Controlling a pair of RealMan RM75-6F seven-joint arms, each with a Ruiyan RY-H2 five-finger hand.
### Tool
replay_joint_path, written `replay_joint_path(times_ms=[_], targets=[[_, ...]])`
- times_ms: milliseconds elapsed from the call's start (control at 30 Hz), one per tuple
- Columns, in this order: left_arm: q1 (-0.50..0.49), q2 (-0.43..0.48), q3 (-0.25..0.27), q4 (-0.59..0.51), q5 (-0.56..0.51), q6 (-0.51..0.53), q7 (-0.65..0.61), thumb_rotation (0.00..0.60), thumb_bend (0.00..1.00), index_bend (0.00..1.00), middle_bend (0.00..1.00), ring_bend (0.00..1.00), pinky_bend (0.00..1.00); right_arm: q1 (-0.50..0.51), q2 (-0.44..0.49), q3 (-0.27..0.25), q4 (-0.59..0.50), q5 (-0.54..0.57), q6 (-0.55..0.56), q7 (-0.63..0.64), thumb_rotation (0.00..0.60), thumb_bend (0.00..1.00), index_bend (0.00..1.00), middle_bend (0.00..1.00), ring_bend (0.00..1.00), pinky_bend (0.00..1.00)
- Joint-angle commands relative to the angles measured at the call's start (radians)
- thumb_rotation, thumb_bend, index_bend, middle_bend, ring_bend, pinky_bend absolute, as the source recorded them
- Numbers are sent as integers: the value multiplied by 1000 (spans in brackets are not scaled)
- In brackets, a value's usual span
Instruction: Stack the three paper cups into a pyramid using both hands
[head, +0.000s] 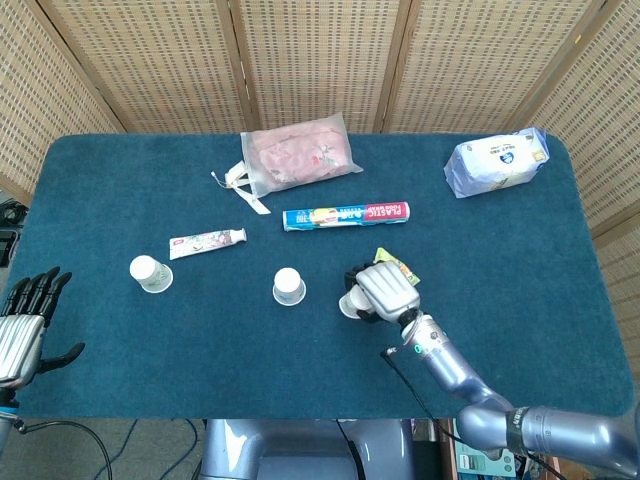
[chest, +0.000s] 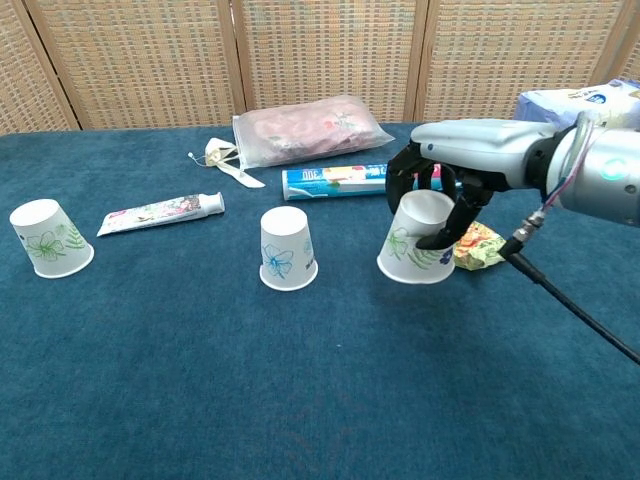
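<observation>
Three white paper cups stand or hang upside down. One with a green flower print (head: 151, 274) (chest: 50, 238) sits at the table's left. One with a blue flower (head: 288, 286) (chest: 288, 249) stands in the middle. The third, green-printed cup (chest: 415, 240) (head: 349, 304) is tilted and gripped by my right hand (head: 382, 290) (chest: 445, 192), a short way right of the blue-flower cup. My left hand (head: 24, 326) hovers off the table's left front corner, fingers spread and holding nothing.
On the blue cloth lie a toothpaste tube (head: 207, 241), a plastic-wrap box (head: 346, 215), a pink pouch in a clear bag (head: 298, 153), a yellow snack packet (chest: 480, 245) just behind my right hand, and a tissue pack (head: 496, 161) at the back right.
</observation>
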Motion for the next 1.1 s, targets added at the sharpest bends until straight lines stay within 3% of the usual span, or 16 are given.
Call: replay_joint_path(times_ms=[33,367,600,967,1033,1100], targets=[[1,1,-1,1,-2,2,-4,600,225,0,0,0,0,47,-57,16,24,73,4,-46,600,426,482,538,434,515],[-4,10,-6,4,-14,-7,-22,600,226,0,0,0,0,161,-183,44,150,216,39,-138,600,426,482,538,434,515],[-10,18,-11,6,-28,-20,-35,600,225,0,0,0,0,228,-223,42,214,305,36,-200,600,426,482,536,434,515],[-13,23,-13,7,-39,-26,-46,600,226,0,0,0,0,253,-260,14,253,307,53,-193,600,426,482,516,434,515],[-12,24,-14,7,-40,-25,-48,600,226,0,0,0,0,255,-263,11,256,304,54,-191,600,403,434,466,418,507],[-12,24,-14,6,-41,-23,-48,600,225,0,0,0,0,258,-264,8,255,306,52,-190,600,305,259,313,321,425]])
